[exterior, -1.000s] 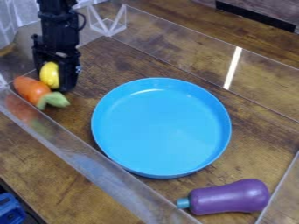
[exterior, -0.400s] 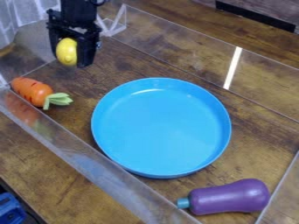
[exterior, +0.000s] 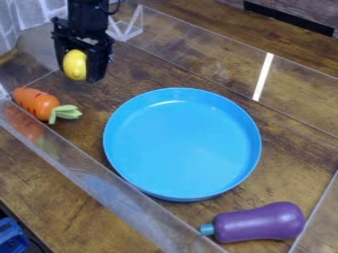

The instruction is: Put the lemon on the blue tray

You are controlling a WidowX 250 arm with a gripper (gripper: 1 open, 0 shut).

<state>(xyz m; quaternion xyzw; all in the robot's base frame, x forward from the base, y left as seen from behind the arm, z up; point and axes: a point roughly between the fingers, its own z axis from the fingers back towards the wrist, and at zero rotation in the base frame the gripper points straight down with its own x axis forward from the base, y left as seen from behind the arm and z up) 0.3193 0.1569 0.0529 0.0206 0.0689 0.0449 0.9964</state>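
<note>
Items on the wooden surface [exterior: 199,59], counted:

One lemon [exterior: 77,65]: small, smooth, bright yellow, oval. Position: upper left of the view, raised clear of the surface, gripped between the two black fingers of the pincer [exterior: 78,67]. It stands well apart from the tray, up and to the left of it.

One pincer: black, pointing down from a dark arm at the top left. State: clenched on the lemon, one finger on each side of the fruit, the yellow showing between them.

One blue tray [exterior: 246,148]: large, round, bright blue, with a low raised rim. Position: centre of the view, flat on the surface. Contents: nothing inside.

One carrot [exterior: 38,102]: orange body with a green top, lying on its side at the left edge, below the held lemon and left of the tray, not touching either.

One eggplant [exterior: 260,222]: purple, lying on its side at the lower right, just below the tray's rim and apart from it.

One clear wall [exterior: 93,183]: a transparent edge running diagonally across the lower left.
</note>
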